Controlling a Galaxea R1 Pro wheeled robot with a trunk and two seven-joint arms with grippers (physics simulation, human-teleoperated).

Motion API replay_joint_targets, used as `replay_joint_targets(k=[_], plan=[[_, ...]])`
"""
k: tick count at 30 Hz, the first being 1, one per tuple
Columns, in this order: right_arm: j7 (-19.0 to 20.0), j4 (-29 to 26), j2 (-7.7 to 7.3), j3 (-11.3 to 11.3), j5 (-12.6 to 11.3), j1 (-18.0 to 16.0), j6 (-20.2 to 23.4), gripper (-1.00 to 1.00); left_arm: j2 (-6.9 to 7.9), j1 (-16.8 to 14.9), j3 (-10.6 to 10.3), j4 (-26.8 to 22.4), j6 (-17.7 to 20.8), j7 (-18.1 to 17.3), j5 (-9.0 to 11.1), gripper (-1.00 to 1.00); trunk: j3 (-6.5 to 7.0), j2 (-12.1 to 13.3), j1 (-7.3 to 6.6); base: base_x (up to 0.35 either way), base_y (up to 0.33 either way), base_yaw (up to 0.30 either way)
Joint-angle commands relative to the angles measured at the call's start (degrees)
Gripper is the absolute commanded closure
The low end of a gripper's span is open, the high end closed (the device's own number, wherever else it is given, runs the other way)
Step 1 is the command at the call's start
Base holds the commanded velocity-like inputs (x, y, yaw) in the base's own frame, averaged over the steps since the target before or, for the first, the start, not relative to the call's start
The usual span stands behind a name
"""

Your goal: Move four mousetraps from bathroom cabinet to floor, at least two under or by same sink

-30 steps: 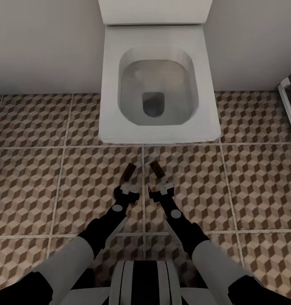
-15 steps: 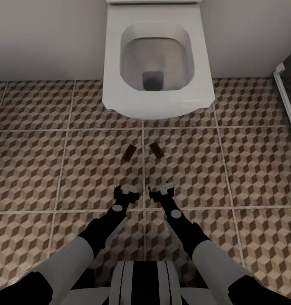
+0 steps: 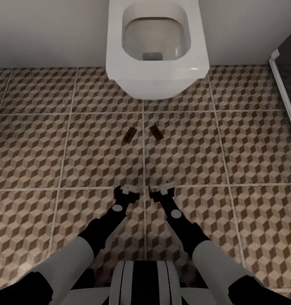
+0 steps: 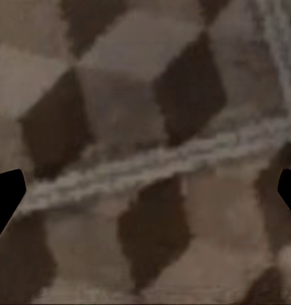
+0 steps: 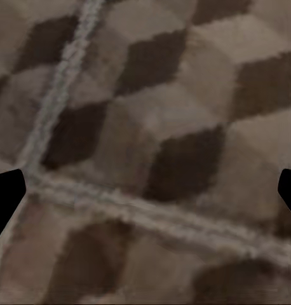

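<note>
Head view, contents of room: two small flat rectangular dark brown wooden mousetraps, one (image 3: 129,135) left of a pale grout line, the other (image 3: 156,132) right of it, both lying flat on the bathroom floor of large square tiles printed with brown, tan and white cubes (image 3: 69,152), just in front of a glossy white ceramic toilet bowl with rounded-square rim (image 3: 156,46). Plain pale wall (image 3: 48,34) behind. White-framed dark panel edge (image 3: 283,91) at the right. Left end effector (image 3: 126,189) and right end effector (image 3: 161,189) hang low over a grout crossing, well short of the traps, empty; wrist views show each one's dark fingertips (image 4: 4,197) (image 5: 4,197) spread wide apart over blurred matte tile.
</note>
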Motion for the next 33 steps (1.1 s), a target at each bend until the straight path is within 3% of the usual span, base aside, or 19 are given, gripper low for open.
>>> replay_joint_targets(k=[1,10,33], plan=[[-0.54,0.06,-0.02,0.23,0.37,-0.03,-0.05,-1.0,0.05,-0.05,-0.32,-0.11,0.25,0.49,0.43,-1.0,-0.02,-0.01,-0.04,-0.337,0.0,0.0],[-0.51,0.06,-0.02,0.23,0.37,-0.04,-0.05,-1.0,-0.01,-0.05,-0.36,-0.3,0.34,0.49,0.43,-1.0,-0.02,-0.01,-0.04,-0.193,0.0,0.0],[-0.54,0.06,-0.02,0.23,0.37,-0.04,-0.05,-1.0,-0.03,-0.05,-0.37,-0.22,0.31,0.57,0.43,-1.0,-0.02,-0.01,-0.04,-0.01,0.0,0.0]])
